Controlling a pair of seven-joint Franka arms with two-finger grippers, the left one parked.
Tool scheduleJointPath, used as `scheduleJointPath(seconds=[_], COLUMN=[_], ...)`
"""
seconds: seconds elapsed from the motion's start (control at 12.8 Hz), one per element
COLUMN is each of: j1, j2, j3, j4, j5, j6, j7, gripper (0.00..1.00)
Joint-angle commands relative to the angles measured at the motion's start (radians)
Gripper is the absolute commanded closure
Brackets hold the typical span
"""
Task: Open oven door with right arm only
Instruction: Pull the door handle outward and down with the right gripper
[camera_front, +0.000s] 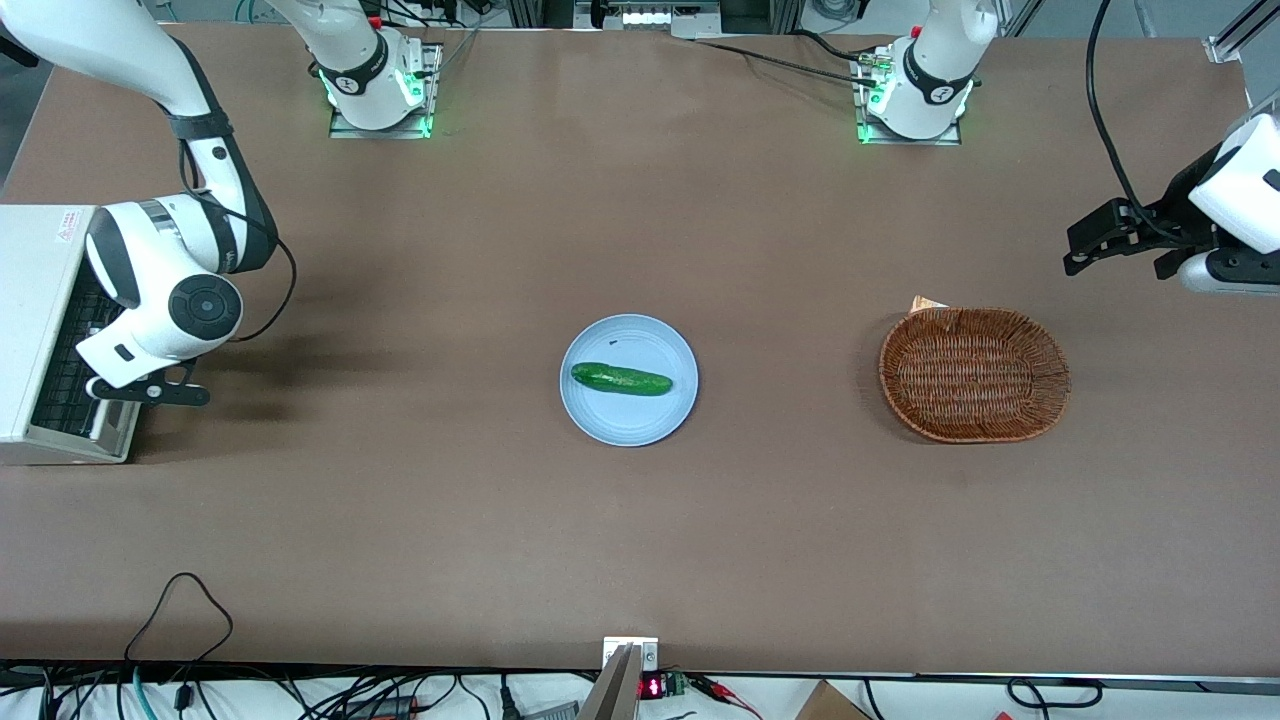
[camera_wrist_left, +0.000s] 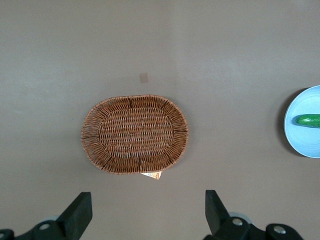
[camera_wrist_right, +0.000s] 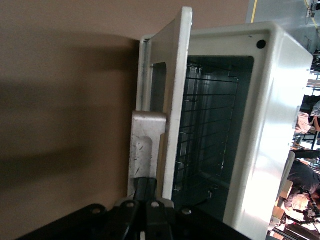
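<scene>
Here the claw (camera_wrist_right: 145, 192) pinches the handle (camera_wrist_right: 145, 150) of the oven door (camera_wrist_right: 172, 100), which hangs partly open and tilts outward.

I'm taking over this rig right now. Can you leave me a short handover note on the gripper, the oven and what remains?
Gripper: at the oven door's handle, fingers closed on it.
Oven: at the working arm's end of the table. Door partly open, swung away from the cavity; the wire rack shows inside.
Done: handle grasped, door started.
Left: probably keep pulling the door fully down, then let go.
Elsewhere: cucumber on the plate; basket toward the parked arm's end.
</scene>
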Motion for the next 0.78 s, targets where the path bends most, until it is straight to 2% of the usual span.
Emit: scheduleJointPath(seconds=[0.0, 0.08, 0.39, 0.7], j1=[-0.009, 0.0, 0.029, 0.029], j2=[0.055, 0.064, 0.125, 0.174], j3=[-0.009, -0.009, -0.003, -0.003], j4=[-0.01, -0.009, 0.025, 0.05], j5=[0.037, 0.04, 0.121, 0.121], j6=[0.034, 0.037, 0.055, 0.06], j7=[-0.013, -0.011, -0.013, -0.013], gripper=[0.98, 0.98, 0.98, 0.98])
